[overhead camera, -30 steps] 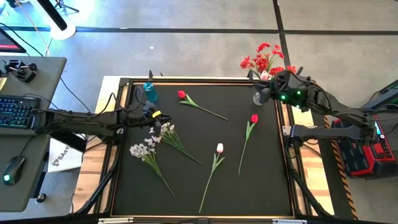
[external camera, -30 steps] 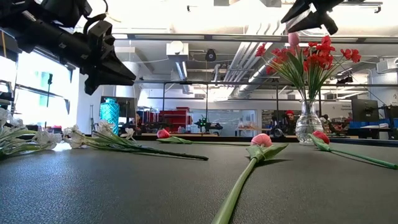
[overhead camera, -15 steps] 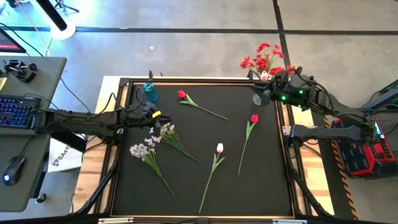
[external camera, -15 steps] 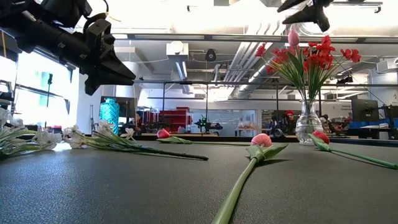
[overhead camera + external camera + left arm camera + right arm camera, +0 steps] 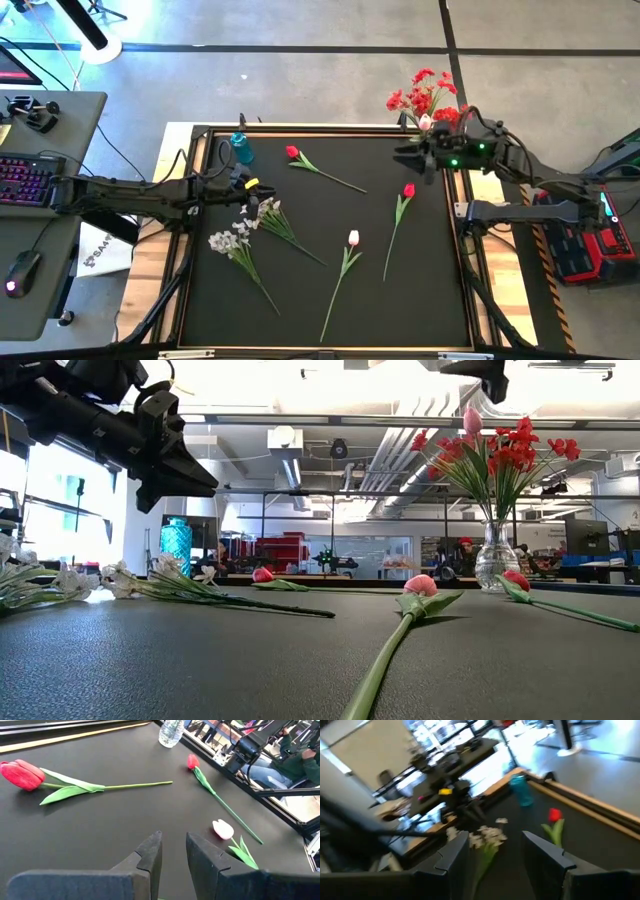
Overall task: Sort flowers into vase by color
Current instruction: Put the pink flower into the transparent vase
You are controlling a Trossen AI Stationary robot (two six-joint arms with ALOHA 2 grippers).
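Two vases stand at the bench's (image 5: 330, 300) far edge: a clear glass vase (image 5: 496, 557) holding red sprays (image 5: 424, 93) plus one pink tulip (image 5: 472, 420), and a blue vase (image 5: 241, 148). Right tool (image 5: 412, 157) hovers beside the glass vase, empty, fingers apart. Left tool (image 5: 173, 851) hangs narrow, empty, over white sprays (image 5: 232, 243). Three tulips (image 5: 351, 240) lie loose.

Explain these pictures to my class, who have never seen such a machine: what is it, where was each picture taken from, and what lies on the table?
Two dark robot arms work at a black table. One picture looks down from above, one looks level across the tabletop, and two come from cameras on the arms' wrists. The clear vase at the far right corner holds red flowers. Five flowers lie loose: two white sprays, two red tulips and a pale pink tulip. A blue vase stands empty. The left claw hovers by the sprays; the right claw, open and empty, is beside the clear vase.
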